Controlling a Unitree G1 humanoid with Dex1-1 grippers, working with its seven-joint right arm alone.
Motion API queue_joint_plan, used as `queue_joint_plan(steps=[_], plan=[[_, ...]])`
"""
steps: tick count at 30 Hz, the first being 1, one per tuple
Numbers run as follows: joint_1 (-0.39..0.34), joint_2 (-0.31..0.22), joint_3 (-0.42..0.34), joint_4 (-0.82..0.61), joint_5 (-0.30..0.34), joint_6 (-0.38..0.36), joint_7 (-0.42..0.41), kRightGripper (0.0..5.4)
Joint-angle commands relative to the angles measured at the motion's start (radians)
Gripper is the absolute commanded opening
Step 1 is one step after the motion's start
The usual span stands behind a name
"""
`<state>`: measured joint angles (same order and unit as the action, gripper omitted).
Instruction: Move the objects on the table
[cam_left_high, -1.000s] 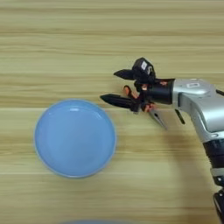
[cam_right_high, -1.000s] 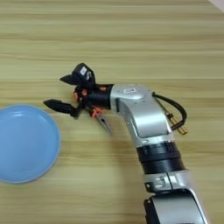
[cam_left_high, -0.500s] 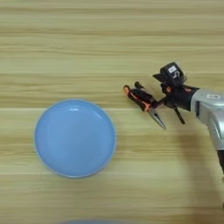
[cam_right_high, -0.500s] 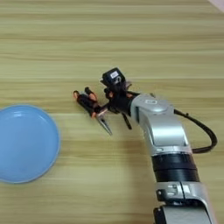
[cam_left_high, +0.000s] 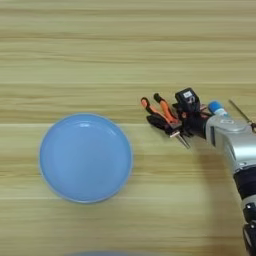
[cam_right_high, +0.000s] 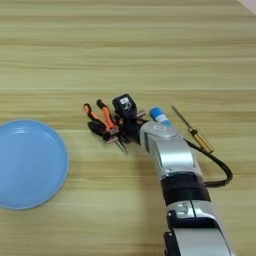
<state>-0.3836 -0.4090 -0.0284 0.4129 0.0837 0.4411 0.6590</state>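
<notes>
Broad light-wood table w/ horizontal plank grain fills both views. Round pale-blue plate sits left of centre, nothing on it. Silver forearm w/ black cable comes in from bottom-right, reaching toward table middle. Right gripper, two black fingers, is at the small needle-nose pliers w/ orange-and-black handles: lower finger lies along the near side of the pliers, touching or just over them; upper finger w/ small white-labelled block sits by the pivot. Can't tell how far fingers are spread or if they actually grip the pliers. Pliers lie flat just right of plate, apart from it, handles pointing up-left, tips down-right. Slim screwdriver w/ amber handle lies right of arm. Short blue cylindrical glue stick, mostly hidden behind the wrist, only blue-and-white top shows.
</notes>
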Motion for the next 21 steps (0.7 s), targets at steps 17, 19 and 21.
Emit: queue_joint_plan(steps=[17,19,21], plan=[[-0.065,-0.017,0.019,-0.014,-0.008,-0.055,-0.007,3.43],[-0.065,-0.015,0.021,-0.016,-0.007,-0.055,-0.007,3.26],[-0.065,-0.013,0.022,-0.021,-0.006,-0.055,-0.008,3.13]])
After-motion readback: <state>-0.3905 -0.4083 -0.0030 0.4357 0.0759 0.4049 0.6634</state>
